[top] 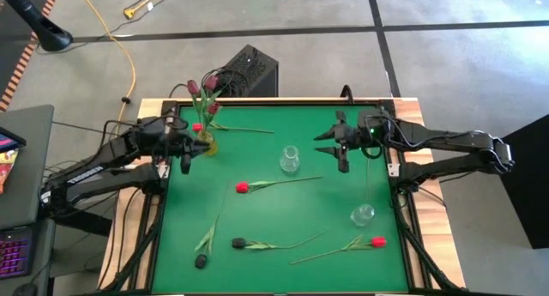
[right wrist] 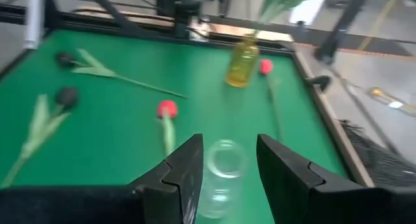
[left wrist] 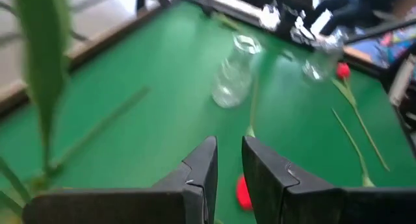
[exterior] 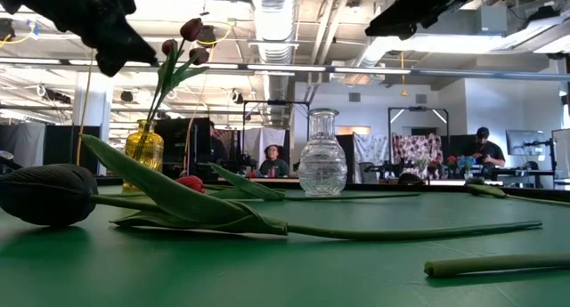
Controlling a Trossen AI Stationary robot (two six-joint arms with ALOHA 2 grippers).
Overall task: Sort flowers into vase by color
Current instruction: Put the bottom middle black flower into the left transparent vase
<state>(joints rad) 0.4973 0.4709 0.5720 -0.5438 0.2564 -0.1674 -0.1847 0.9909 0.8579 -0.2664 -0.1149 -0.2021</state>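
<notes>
A yellow vase (top: pixel 207 145) at the far left holds three pink-maroon tulips (top: pixel 208 84). A red tulip (top: pixel 197 127) lies beside it. Another red tulip (top: pixel 242 187) lies mid-table and a third (top: pixel 378 242) at the near right. Two dark tulips (top: pixel 238 243), (top: pixel 201 262) lie at the near left. Two clear vases (top: pixel 290 160), (top: pixel 362 214) stand empty. My left gripper (top: pixel 184 156) hovers just left of the yellow vase, its fingers (left wrist: pixel 208 165) a narrow gap apart and empty. My right gripper (top: pixel 331 148) hovers open and empty to the right of the middle clear vase (right wrist: pixel 224 169).
The green mat (top: pixel 283 270) has a raised dark frame (top: pixel 257 99) around it. A black box (top: pixel 249 71) and cables sit beyond the far edge. People sit in the room behind the table (exterior: pixel 272 160). There is open mat between the two clear vases.
</notes>
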